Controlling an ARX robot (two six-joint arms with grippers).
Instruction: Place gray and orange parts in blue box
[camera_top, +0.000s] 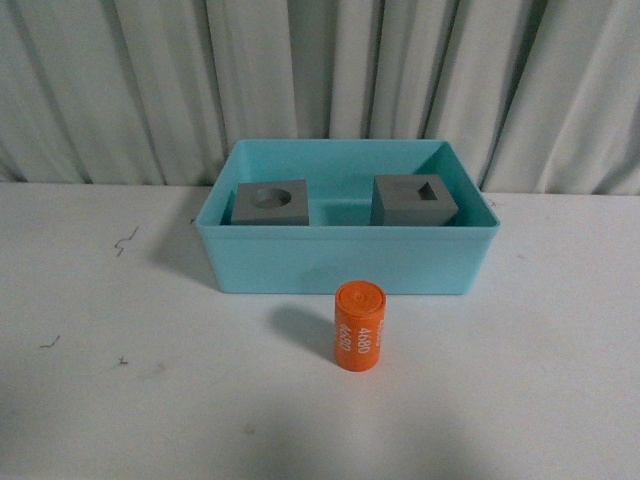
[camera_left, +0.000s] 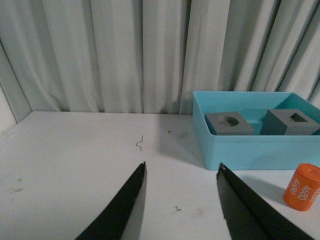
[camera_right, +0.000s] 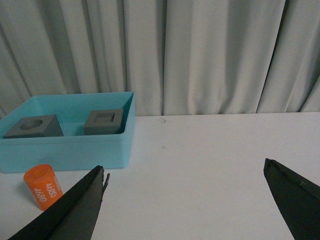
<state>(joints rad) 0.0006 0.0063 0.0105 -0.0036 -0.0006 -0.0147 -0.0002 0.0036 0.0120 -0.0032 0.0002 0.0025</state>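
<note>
— How are my grippers set?
— Your left gripper (camera_left: 182, 164) hangs over the table (camera_top: 100, 380), jaws apart and empty. Your right gripper (camera_right: 184, 164) is spread wider, also empty.
— The parts?
— Both gray cubes (camera_top: 270, 204) (camera_top: 414, 202) sit inside the blue box (camera_top: 340, 258). The orange cylinder (camera_top: 359, 327) stands just outside its front wall.

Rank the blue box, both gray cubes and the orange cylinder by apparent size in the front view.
1. blue box, largest.
2. round-recess cube and rectangular-recess cube: alike, unranked.
3. orange cylinder: narrower, but nearer, and the cubes are partly hidden; unsure.
</note>
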